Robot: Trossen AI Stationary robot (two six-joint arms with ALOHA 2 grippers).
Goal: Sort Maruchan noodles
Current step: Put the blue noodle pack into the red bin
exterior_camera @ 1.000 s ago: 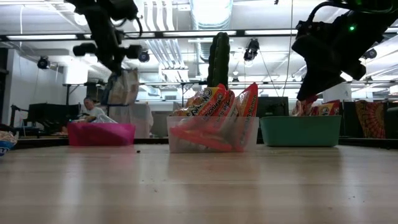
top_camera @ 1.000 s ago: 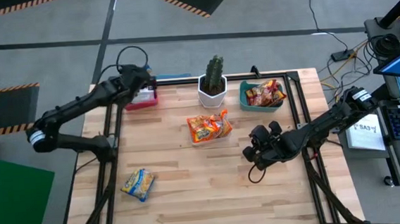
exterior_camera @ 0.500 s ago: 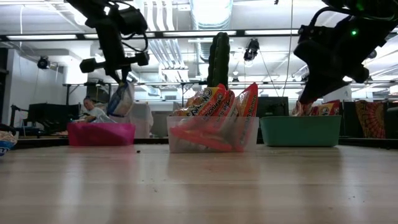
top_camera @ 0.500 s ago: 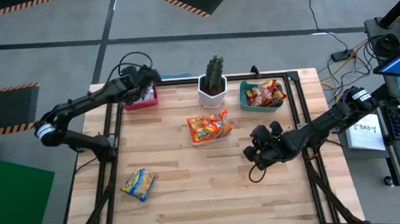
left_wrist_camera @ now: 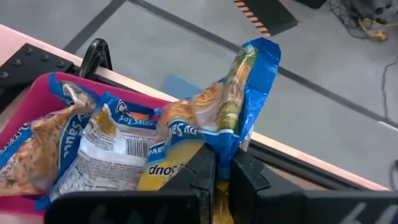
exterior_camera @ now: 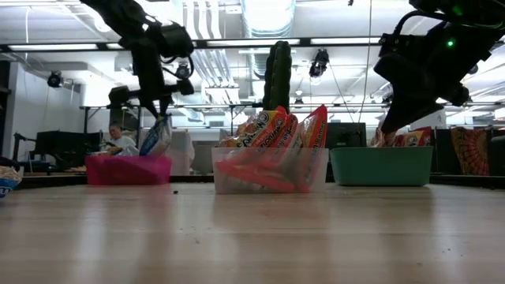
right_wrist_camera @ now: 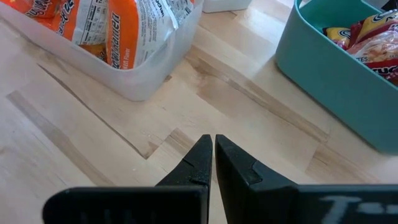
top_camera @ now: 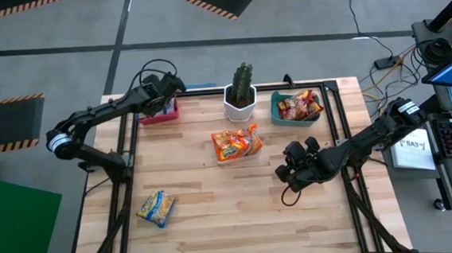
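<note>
Your left gripper (left_wrist_camera: pixel 217 163) clamps a yellow-and-blue plastic noodle packet (left_wrist_camera: pixel 231 106) above the pink rectangular bin (top_camera: pixel 161 112), far left, its contents in view; right gripper (right_wrist_camera: pixel 212 152), pinched empty, hovers over bare wood

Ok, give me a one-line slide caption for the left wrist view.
Left gripper pinches a yellow-and-blue noodle packet above the pink bin of matching packets.
</note>
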